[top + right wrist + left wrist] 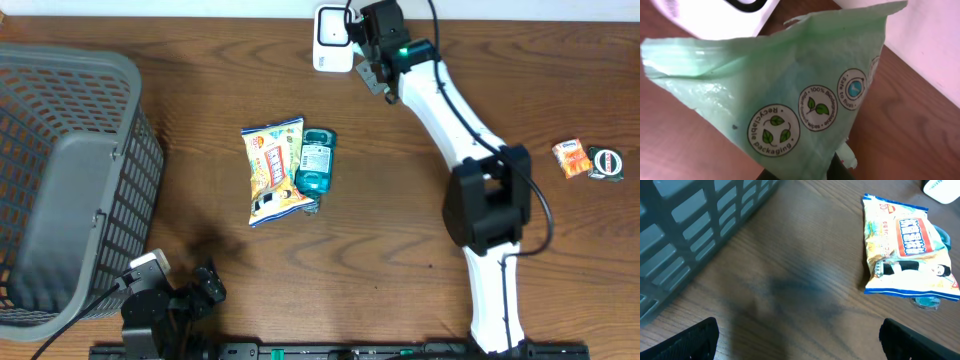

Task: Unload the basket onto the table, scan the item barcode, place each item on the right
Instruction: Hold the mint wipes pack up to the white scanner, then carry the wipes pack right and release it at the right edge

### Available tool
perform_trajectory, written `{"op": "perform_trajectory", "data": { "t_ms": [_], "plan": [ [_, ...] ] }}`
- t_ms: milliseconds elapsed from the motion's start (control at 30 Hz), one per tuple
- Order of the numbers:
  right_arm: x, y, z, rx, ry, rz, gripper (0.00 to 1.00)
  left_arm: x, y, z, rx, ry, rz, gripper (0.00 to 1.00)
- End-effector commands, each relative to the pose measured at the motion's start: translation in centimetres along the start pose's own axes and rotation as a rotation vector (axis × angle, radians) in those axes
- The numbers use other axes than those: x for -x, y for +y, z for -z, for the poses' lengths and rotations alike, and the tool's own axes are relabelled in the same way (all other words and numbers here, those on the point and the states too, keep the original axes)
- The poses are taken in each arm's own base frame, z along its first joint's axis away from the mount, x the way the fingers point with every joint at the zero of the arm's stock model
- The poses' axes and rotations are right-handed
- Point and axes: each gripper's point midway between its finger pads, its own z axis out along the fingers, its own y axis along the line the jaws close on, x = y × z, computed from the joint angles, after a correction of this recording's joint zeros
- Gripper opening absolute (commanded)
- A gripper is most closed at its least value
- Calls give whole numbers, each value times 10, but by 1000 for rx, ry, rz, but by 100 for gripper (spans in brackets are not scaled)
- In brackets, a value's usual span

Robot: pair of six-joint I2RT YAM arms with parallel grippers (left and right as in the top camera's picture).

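Note:
My right gripper [374, 52] reaches to the table's far edge and is shut on a pale green packet [790, 95] printed with round "Recyclable packaging" leaf badges. In the right wrist view the packet fills the frame and hides most of the fingers [842, 170], and no barcode shows on this face. In the overhead view the packet [372, 78] hangs right beside the white scanner [330, 40], whose corner also shows behind the packet [715, 15]. My left gripper [208, 284] rests near the front left, open over bare wood [800, 345].
A grey slatted basket [60, 180] takes up the left side, its wall [685, 225] close to my left gripper. A yellow snack bag [272, 170] and a teal pack [316, 160] lie mid-table. An orange packet [571, 158] and a round dark item [605, 162] sit far right.

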Motion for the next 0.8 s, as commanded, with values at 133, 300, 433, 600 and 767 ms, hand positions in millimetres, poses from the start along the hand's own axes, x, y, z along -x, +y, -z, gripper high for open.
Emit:
{"op": "perform_trajectory", "data": {
  "t_ms": [133, 300, 433, 600, 767],
  "plan": [
    [49, -10, -24, -88, -96, 82, 1, -1, -1, 2, -7, 5, 5, 98],
    [60, 6, -45, -114, -121, 156, 1, -1, -1, 2, -7, 5, 5, 98],
    [64, 3, -50, -146, -139, 162, 1, -1, -1, 2, -7, 5, 5, 98],
    [64, 2, -50, -153, -139, 170, 1, -1, -1, 2, -7, 5, 5, 97],
    [60, -5, -47, -184, -113, 147, 1, -1, -1, 2, -7, 5, 5, 98]
  ]
}}
